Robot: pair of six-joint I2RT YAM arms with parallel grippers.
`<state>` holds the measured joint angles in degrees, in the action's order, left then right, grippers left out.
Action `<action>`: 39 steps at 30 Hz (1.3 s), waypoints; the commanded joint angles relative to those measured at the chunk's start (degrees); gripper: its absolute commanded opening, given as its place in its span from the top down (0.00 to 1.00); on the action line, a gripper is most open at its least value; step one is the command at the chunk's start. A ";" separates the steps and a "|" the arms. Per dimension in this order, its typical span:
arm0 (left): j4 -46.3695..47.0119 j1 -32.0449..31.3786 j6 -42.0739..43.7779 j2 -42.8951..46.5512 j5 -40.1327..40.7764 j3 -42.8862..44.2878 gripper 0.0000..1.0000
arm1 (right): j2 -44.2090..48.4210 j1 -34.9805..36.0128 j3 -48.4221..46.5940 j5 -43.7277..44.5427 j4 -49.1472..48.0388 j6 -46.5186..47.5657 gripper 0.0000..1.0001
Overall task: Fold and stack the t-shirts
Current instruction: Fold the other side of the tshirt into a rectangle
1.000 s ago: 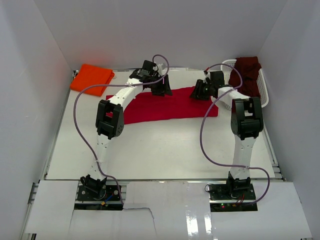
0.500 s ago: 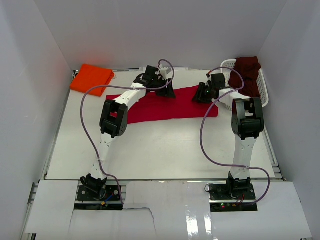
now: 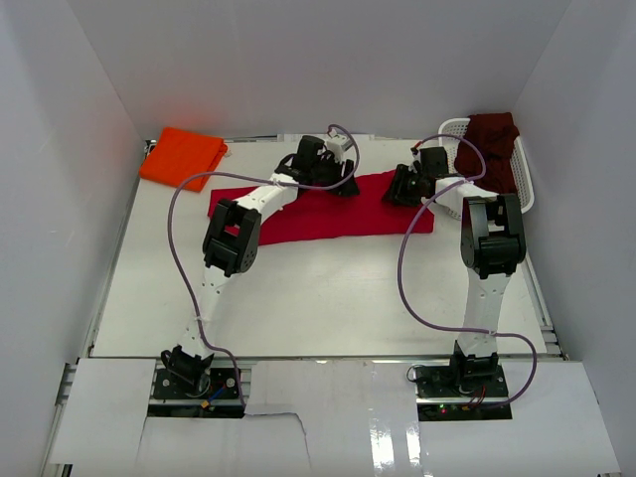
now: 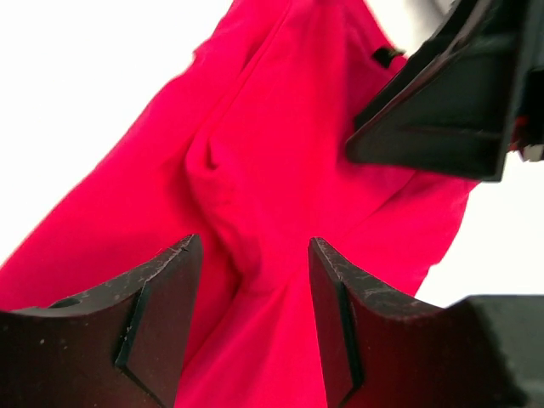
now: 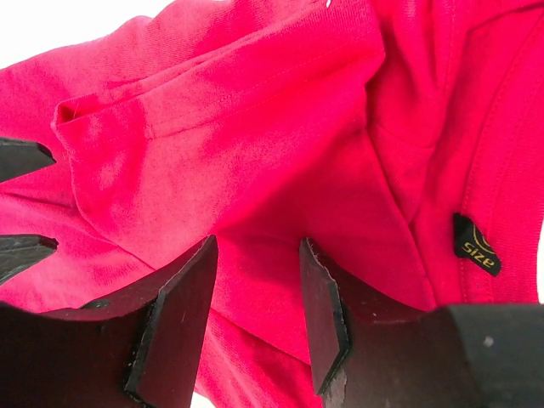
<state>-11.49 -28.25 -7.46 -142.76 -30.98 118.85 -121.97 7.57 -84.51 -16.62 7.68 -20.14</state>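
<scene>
We hold the left gripper (image 4: 252, 255) and right gripper (image 5: 257, 251) spread over the far edge of the red t-shirt (image 3: 328, 217), seemingly poised to pinch it for folding.

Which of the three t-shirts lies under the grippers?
The bright red t-shirt, spread mid-table beneath the left gripper and right gripper. The orange t-shirt lies folded far left; the maroon t-shirt sits on the basket.

White table (image 3: 298, 298): red t-shirt (image 3: 328, 214) spread ctr-far, orange t-shirt (image 3: 182, 154) folded far-left corner, basket (image 3: 455, 127) far-right.
</scene>
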 commanded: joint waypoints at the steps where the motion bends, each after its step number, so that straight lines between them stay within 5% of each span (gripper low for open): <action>1: 6.47 -0.58 1.40 3.01 -1.36 -1.50 0.37 | 1.12 -0.19 1.80 1.07 3.92 0.63 0.50; 16: 9.90 -0.67 4.30 -1.56 5.14 2.18 0.37 | 2.09 -0.19 3.74 0.10 3.39 1.59 0.50; 30: 10.43 -0.75 3.60 -4.11 2.59 4.46 0.41 | 2.18 -0.19 3.74 0.19 3.39 1.69 0.50; 34: 10.43 -0.75 3.77 -4.02 2.59 4.20 0.53 | 1.91 -0.19 3.83 0.01 3.22 1.60 0.50; 39: 10.52 -0.67 3.60 -4.11 3.47 4.11 0.90 | 1.65 -0.19 4.09 0.19 3.21 1.60 0.50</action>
<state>-1.67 -28.67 -4.36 -148.31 -27.18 121.54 -120.68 7.51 -82.28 -17.10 7.14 -19.44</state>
